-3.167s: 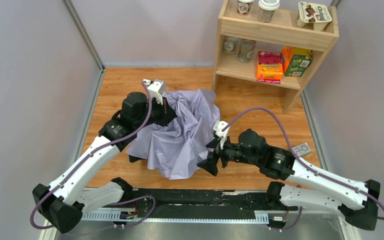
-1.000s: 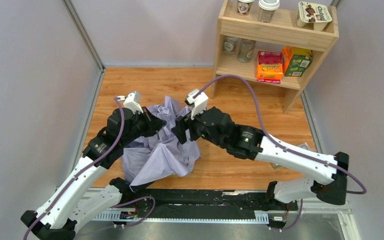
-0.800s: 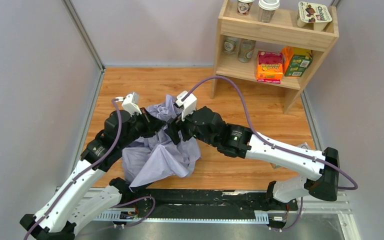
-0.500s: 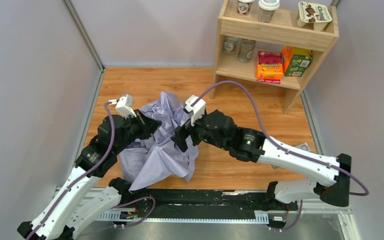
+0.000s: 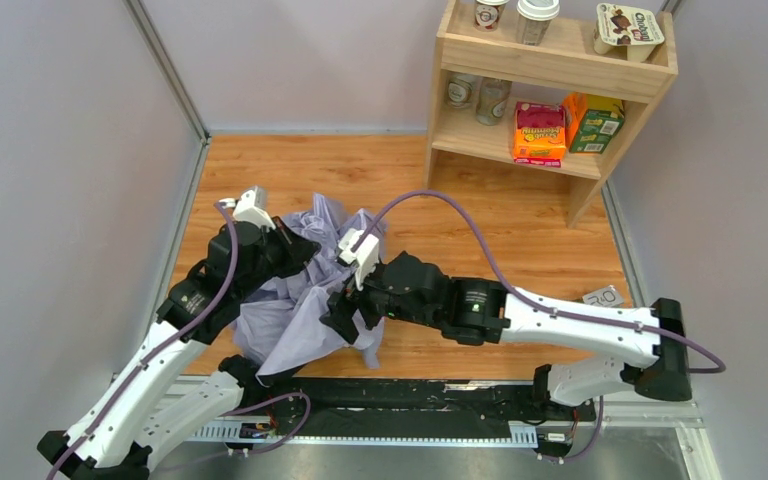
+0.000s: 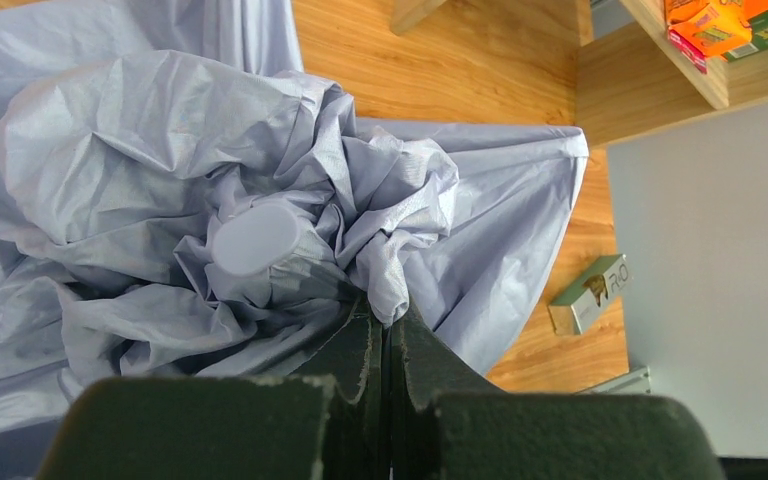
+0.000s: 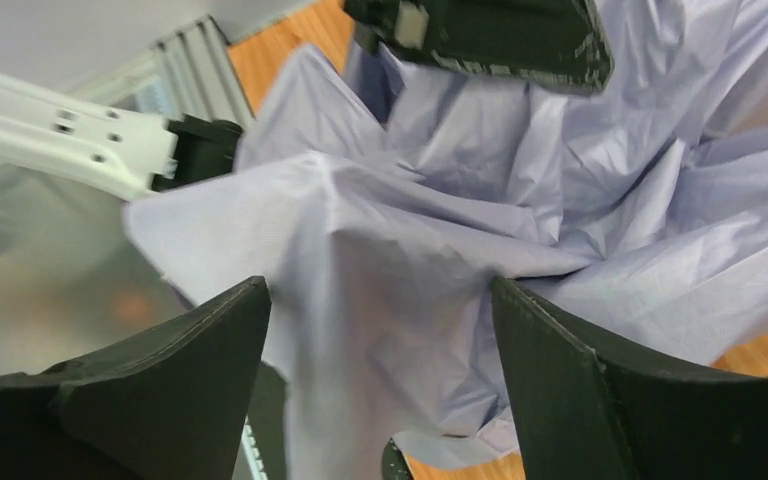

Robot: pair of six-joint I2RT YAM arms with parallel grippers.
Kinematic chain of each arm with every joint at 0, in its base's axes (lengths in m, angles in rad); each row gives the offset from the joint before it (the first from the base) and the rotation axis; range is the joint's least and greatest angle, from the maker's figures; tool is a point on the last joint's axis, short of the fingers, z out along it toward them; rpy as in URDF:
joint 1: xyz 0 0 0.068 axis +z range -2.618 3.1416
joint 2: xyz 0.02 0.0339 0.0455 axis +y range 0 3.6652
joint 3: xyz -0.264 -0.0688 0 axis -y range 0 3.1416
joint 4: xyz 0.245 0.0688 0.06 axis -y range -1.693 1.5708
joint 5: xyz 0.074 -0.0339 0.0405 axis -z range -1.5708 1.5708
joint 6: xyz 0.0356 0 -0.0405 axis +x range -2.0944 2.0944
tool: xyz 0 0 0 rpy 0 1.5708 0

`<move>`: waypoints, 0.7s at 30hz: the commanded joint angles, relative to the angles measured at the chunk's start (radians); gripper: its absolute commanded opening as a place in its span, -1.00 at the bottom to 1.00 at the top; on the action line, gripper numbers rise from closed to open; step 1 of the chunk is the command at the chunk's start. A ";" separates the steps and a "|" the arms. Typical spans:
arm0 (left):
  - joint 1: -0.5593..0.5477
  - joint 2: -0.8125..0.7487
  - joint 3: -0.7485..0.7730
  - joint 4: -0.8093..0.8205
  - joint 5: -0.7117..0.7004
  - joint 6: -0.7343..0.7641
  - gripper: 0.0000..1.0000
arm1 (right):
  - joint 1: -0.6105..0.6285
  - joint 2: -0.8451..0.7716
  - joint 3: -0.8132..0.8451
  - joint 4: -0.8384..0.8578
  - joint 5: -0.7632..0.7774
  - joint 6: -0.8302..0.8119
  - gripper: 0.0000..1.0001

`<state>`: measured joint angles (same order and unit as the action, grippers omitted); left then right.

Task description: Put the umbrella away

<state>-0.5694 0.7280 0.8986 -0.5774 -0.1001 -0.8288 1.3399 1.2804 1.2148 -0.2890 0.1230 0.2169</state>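
Note:
The umbrella (image 5: 305, 305) is a crumpled heap of pale lavender fabric on the wooden floor between the two arms. My left gripper (image 5: 300, 248) is shut on a fold of its fabric near the top; in the left wrist view (image 6: 385, 310) the fabric bunches around a pale round cap (image 6: 255, 238). My right gripper (image 5: 338, 318) is open at the heap's right side; in the right wrist view (image 7: 380, 300) its jaws stand wide apart with fabric (image 7: 400, 250) between and beyond them. The shaft and handle are hidden.
A wooden shelf (image 5: 550, 60) with cups and snack boxes stands at the back right. A small grey box (image 5: 603, 296) lies on the floor at the right, also in the left wrist view (image 6: 588, 295). Grey walls close in on both sides.
My right gripper has moved left toward the heap's middle. The left gripper has stayed on the fabric, shifting slightly. The heap has bunched tighter since three seconds ago.

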 commanded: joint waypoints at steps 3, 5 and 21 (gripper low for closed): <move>0.000 -0.016 0.100 -0.001 0.040 -0.030 -1.00 | -0.010 0.068 0.042 0.016 0.098 -0.074 0.55; 0.000 -0.013 0.103 0.007 0.078 -0.015 -1.00 | -0.033 0.069 0.037 0.027 0.147 -0.093 0.50; 0.000 0.004 0.062 0.207 0.445 0.020 -1.00 | -0.314 0.105 -0.017 0.102 -0.410 -0.212 0.99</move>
<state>-0.5686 0.7597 0.9600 -0.5713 0.1974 -0.8127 1.0618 1.3857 1.2144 -0.2405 -0.1150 0.0471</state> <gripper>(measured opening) 0.018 0.967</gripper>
